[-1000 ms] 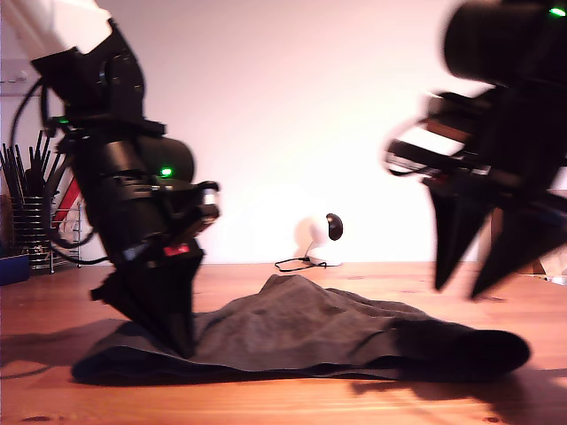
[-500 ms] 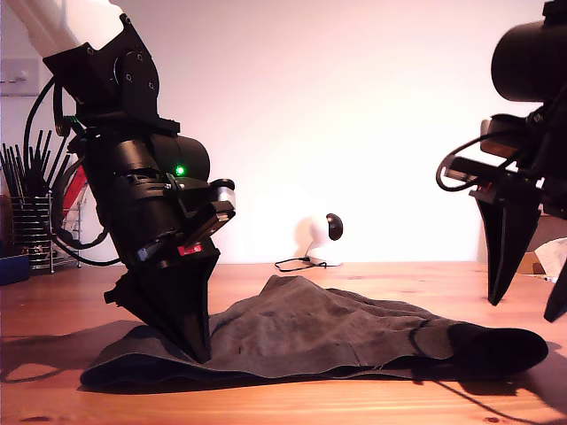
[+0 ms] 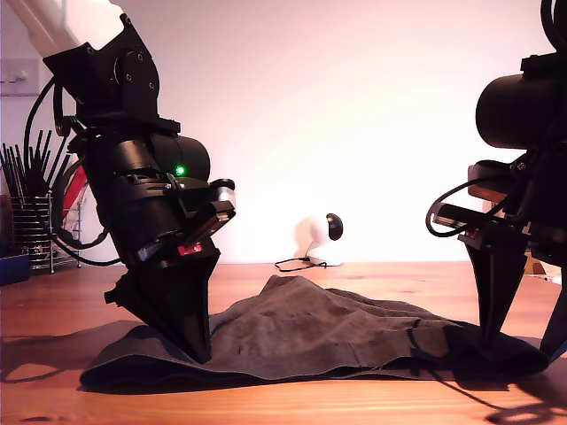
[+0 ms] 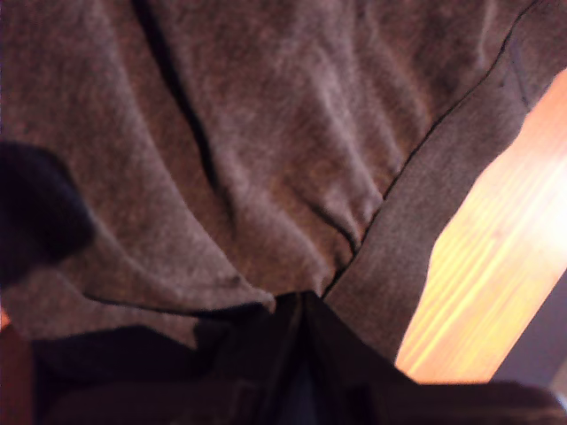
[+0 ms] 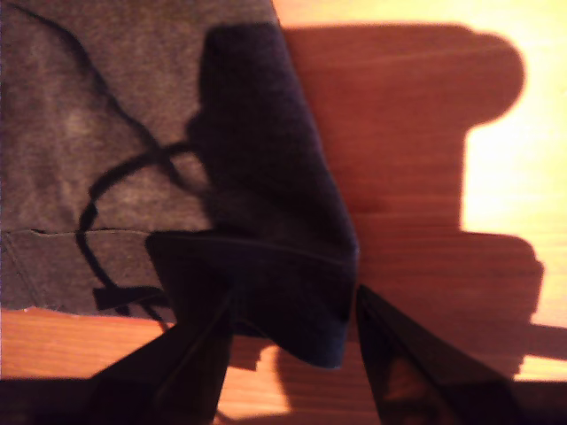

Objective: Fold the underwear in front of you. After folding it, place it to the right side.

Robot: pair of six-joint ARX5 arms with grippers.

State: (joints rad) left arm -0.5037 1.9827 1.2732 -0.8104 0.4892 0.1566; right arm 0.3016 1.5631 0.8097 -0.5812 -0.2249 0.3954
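**Two pincers at the ends of the underwear**

The underwear lies flat on the wooden table, limp and wrinkled, with a low hump in its middle. It is dark grey, and one end is a darker, thicker band.

My first pincer stands on the end of the underwear that is toward the exterior view's left. Its fingers are pressed together and they pinch a fold of the cloth; in the first wrist view the fabric is gathered right at the tips, with a seam running away from them.

My second pincer is at the other end of the underwear, beside the dark band. Its fingers are spread, one on each side of the tip of the band, and the band lies between them. I cannot tell if they touch the cloth.

Behind the underwear, far on the table, there is a small white object with a cable. Beyond the first arm stands a wire holder with dark sticks.
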